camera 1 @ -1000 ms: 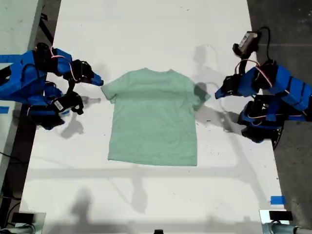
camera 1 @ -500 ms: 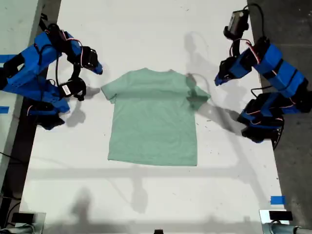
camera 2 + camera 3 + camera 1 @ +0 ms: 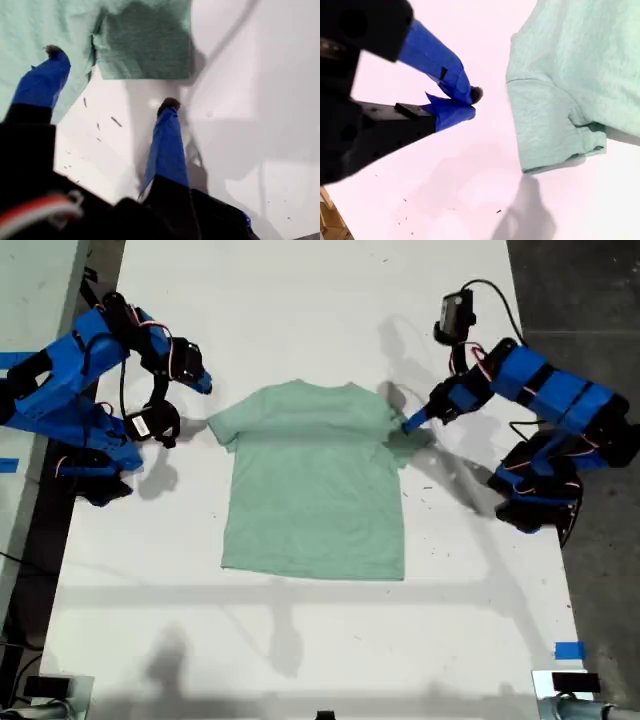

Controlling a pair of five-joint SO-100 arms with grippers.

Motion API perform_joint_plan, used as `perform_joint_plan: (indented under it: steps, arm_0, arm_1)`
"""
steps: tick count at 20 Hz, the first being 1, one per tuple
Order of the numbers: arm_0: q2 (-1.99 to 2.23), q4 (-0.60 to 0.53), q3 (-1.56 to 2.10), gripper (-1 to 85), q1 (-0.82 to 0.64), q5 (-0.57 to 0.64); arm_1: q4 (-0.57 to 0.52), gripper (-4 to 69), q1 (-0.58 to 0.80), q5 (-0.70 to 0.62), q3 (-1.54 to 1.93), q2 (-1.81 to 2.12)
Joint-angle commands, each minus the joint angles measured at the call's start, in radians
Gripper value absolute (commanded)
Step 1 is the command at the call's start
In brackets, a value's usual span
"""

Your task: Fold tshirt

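The pale mint-green tshirt [image 3: 315, 480] lies flat and spread on the white table [image 3: 300, 640], neck toward the far edge. My first gripper [image 3: 408, 425] is open at the sleeve on the exterior view's right. In the first wrist view one fingertip [image 3: 52, 51] hangs over the tshirt [image 3: 145, 45] and the other is over bare table beside the sleeve hem, so my first gripper [image 3: 111, 77] holds nothing. My second gripper [image 3: 205, 387] is shut and empty, a short way off the other sleeve. The second wrist view shows my second gripper [image 3: 472, 103] apart from the tshirt [image 3: 570, 75].
Dark floor borders the table along the exterior view's right edge. A strip of blue tape [image 3: 568, 650] sits near the front corner on that side. Small dark specks [image 3: 115, 121] mark the table by the sleeve. Both arm bases stand at the table's sides.
My first gripper has swung in from the exterior view's right and come down onto the sleeve edge. My second gripper rose toward the far side earlier and has since stayed almost still.
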Motion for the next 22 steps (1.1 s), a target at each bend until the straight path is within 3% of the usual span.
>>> perform_joint_plan:
  steps: [1,3,6,11,12,13,14,17,22]
  arm_0:
    - [0.028,-0.023,-0.005,0.1,0.008,0.003]
    - [0.017,-0.029,-0.006,0.1,0.009,0.003]
    - [0.003,-0.037,-0.006,0.1,0.014,0.002]
    - [-0.020,-0.054,-0.006,0.1,0.018,-0.002]
    - [-0.026,-0.055,-0.006,0.1,0.023,-0.003]
    - [-0.028,-0.057,-0.006,0.1,0.026,-0.006]
    - [-0.028,-0.057,-0.006,0.1,0.031,-0.011]
    - [-0.028,-0.057,-0.006,0.1,0.041,-0.020]
    - [-0.028,-0.058,-0.006,0.1,0.063,-0.038]
  arm_1:
    - [-0.193,38.3,0.009,-0.005,0.069,-0.092]
    - [-0.278,39.7,0.031,0.002,0.089,-0.212]
    - [-0.282,40.0,0.083,-0.020,0.060,-0.261]
    - [-0.186,37.0,0.100,-0.037,-0.118,-0.480]
    - [-0.172,34.8,0.100,-0.043,-0.146,-0.512]
    - [-0.160,27.7,0.098,-0.051,-0.169,-0.535]
    - [-0.153,12.0,0.098,-0.051,-0.179,-0.545]
    - [-0.138,-0.5,0.098,-0.051,-0.190,-0.546]
    - [-0.061,-1.6,0.078,-0.049,-0.230,-0.535]
